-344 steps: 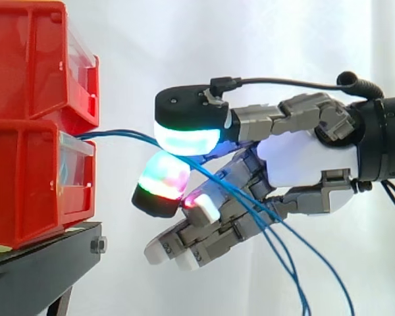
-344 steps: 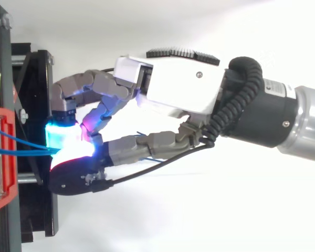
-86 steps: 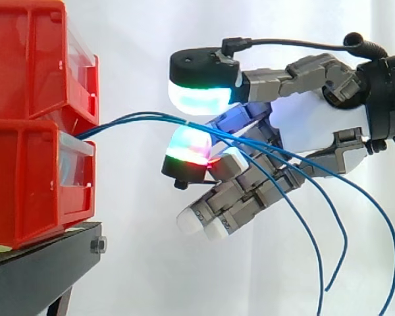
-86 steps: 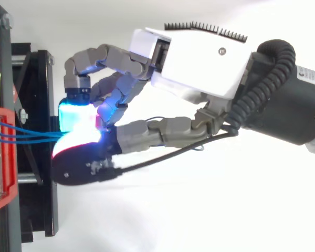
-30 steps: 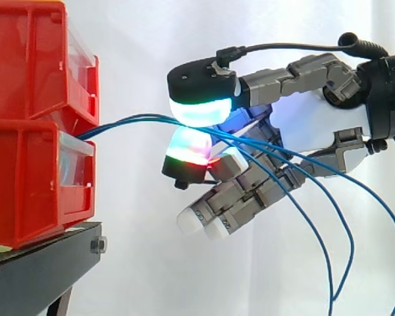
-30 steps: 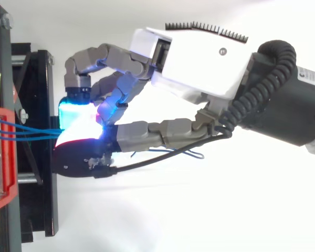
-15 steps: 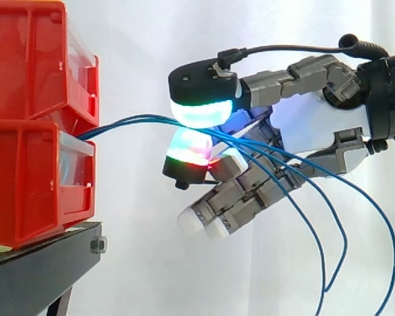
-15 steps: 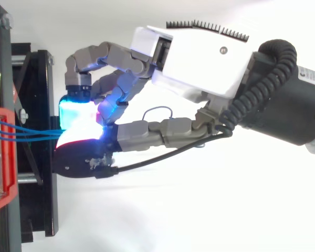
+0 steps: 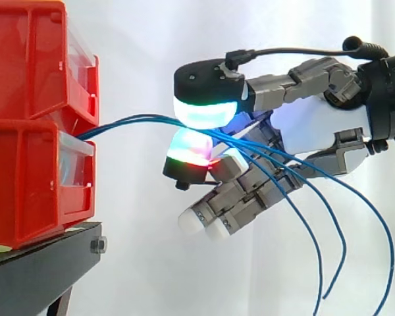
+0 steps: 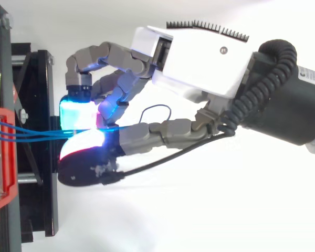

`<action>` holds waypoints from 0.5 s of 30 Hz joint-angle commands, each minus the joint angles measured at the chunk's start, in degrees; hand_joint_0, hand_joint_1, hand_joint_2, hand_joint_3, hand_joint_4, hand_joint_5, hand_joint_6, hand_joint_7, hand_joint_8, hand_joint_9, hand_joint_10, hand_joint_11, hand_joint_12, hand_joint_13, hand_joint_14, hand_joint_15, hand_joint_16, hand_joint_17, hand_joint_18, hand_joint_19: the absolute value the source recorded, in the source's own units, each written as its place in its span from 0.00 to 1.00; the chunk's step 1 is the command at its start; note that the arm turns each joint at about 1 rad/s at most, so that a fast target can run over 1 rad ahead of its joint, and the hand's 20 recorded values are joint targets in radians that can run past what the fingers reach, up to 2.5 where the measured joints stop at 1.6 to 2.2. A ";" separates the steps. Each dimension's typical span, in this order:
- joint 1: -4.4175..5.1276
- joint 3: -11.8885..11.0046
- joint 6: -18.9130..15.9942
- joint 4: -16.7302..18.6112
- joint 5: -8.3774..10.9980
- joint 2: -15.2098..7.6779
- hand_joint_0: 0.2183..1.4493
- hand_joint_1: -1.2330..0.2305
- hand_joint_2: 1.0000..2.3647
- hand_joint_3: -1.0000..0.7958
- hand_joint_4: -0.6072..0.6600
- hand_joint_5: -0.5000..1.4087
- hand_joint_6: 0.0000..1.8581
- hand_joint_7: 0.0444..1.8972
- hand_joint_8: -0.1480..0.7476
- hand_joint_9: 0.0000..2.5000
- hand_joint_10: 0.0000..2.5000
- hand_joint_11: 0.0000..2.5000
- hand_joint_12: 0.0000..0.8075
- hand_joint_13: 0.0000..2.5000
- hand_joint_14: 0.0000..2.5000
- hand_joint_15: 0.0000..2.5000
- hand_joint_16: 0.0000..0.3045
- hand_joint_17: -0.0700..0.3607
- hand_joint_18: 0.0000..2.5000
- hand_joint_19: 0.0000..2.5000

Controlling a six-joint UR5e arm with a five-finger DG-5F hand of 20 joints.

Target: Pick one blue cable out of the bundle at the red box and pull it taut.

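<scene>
Three thin blue cables (image 9: 128,121) leave the gap between the two stacked red bins (image 9: 33,184) and run right in a shallow arc, not quite straight. My hand (image 9: 316,131) comes in from the right. Its cyan-green thumb pad (image 9: 207,113) sits on top of the cables and a red-green fingertip (image 9: 187,153) is under them, pinching the bundle between them. Behind the pinch the cables fan out and hang down loose (image 9: 332,230). From above, the cables (image 10: 37,134) run from the red bin (image 10: 0,157) into the hand (image 10: 199,58). The lower fingers (image 9: 204,220) hold nothing.
The bins stand on a black stand (image 9: 39,263) whose frame (image 10: 39,79) stops short of the fingertips. A white curtain is behind. There is open air to the right of the bins, under and around the hand.
The thumb tip has shifted a little away from the bins and sideways off the other fingers. The cables' loose ends swing. Since the oldest frames the hand has risen and drawn back.
</scene>
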State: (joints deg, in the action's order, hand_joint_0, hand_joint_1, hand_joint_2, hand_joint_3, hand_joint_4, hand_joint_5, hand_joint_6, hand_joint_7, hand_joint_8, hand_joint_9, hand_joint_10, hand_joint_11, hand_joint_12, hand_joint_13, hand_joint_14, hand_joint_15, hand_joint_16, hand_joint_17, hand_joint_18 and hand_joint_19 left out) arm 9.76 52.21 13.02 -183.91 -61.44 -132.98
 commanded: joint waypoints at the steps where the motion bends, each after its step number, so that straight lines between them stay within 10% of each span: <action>1: 0.00 0.00 -0.02 -0.04 0.00 0.00 0.26 0.31 0.00 0.31 0.71 0.16 0.47 0.69 0.53 0.36 0.01 0.44 0.54 0.24 0.00 0.11 0.22 0.51 0.19 0.10; 15: 0.00 0.00 0.16 0.22 0.00 0.00 0.28 0.32 0.01 0.41 0.72 0.17 0.46 0.73 0.53 0.38 0.01 0.45 0.53 0.24 0.00 0.11 0.21 0.50 0.19 0.10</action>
State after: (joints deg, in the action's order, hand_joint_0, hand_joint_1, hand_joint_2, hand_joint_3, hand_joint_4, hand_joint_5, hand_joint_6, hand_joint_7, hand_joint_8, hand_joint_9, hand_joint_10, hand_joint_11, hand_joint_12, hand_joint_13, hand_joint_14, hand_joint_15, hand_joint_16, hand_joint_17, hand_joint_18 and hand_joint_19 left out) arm 9.76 52.21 13.18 -183.70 -61.44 -132.98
